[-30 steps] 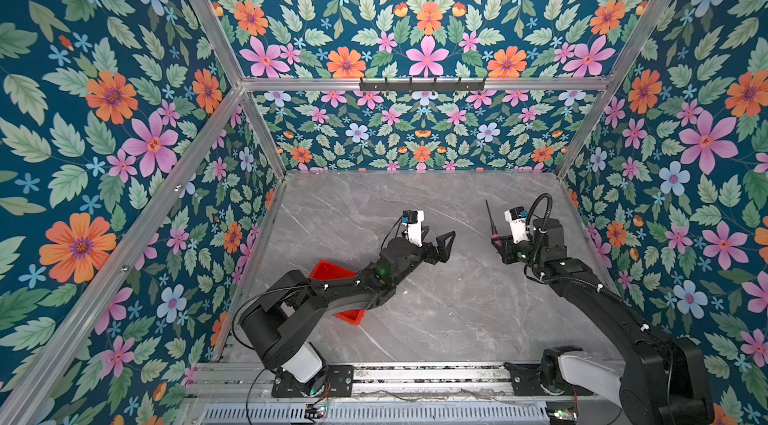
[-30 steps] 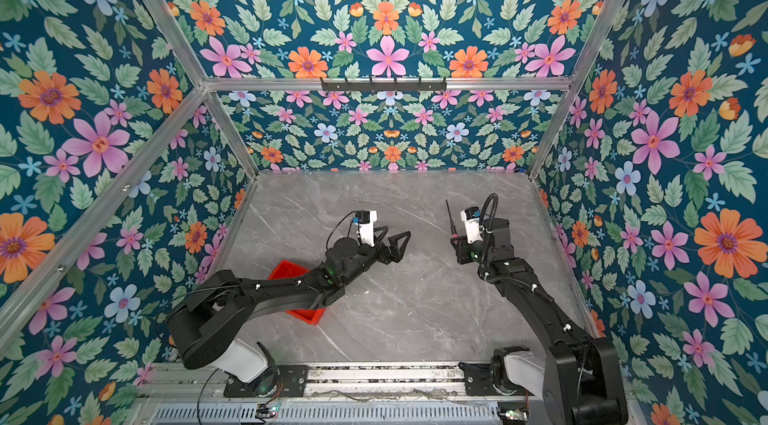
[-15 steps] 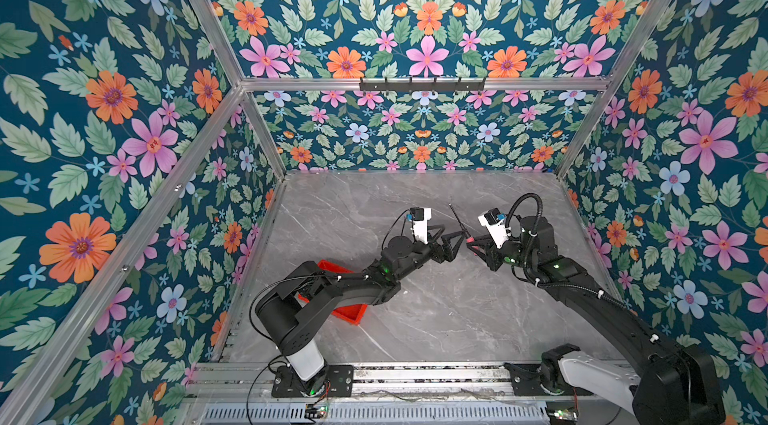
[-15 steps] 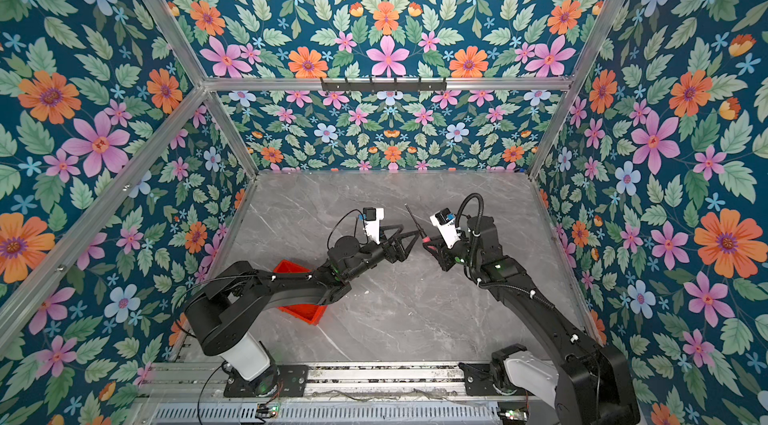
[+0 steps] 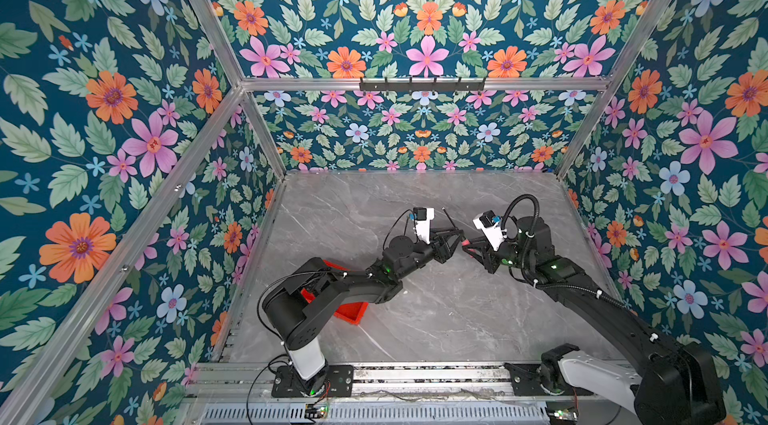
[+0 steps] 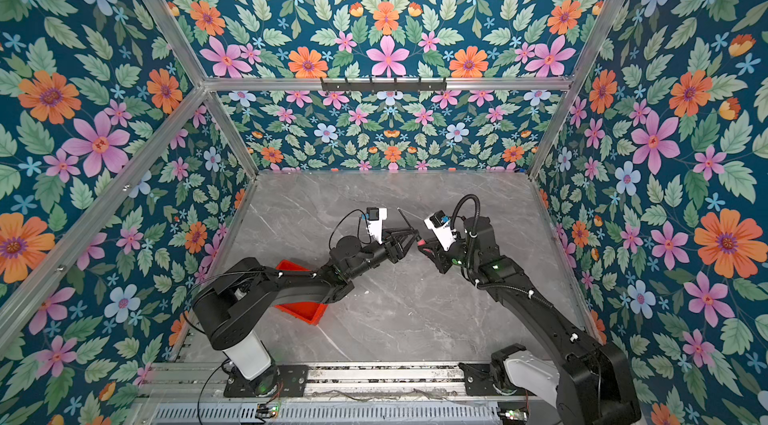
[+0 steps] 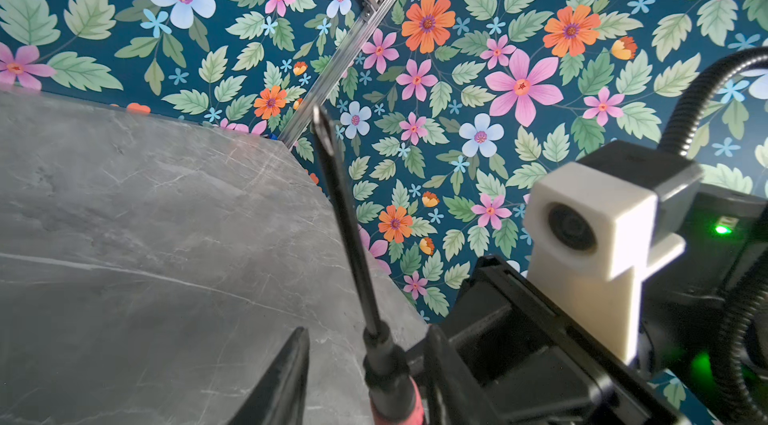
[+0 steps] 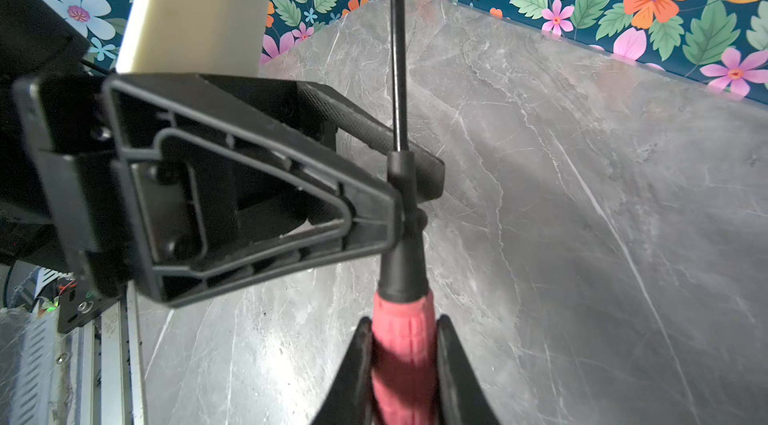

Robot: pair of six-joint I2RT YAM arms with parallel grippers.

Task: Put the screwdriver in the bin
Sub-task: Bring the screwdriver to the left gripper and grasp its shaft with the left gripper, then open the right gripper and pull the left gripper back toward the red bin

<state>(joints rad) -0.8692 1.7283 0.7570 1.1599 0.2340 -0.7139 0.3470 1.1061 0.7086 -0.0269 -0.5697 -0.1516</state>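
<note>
The screwdriver (image 8: 403, 339) has a pinkish-red handle, and my right gripper (image 8: 404, 321) is shut on that handle, holding it above the table's middle. Its thin dark shaft (image 7: 349, 227) points up and toward the back wall. My left gripper (image 7: 368, 331) straddles the black collar just past the handle. Its jaws are partly closed, with a gap still showing on one side. Both top views show the two grippers (image 5: 457, 236) (image 6: 422, 243) tip to tip. The red-orange bin (image 5: 351, 310) (image 6: 303, 310) lies near the front left, mostly hidden under my left arm.
Flowered walls (image 5: 415, 140) close in the grey marble table (image 5: 436, 310) at the back and both sides. A metal rail (image 5: 395, 377) with both arm bases runs along the front. The right arm's white camera housing (image 7: 582, 227) looms close in the left wrist view.
My right gripper carried the screwdriver left toward the middle. The left gripper came up to meet it, and its jaws narrowed from wide open around the black collar.
</note>
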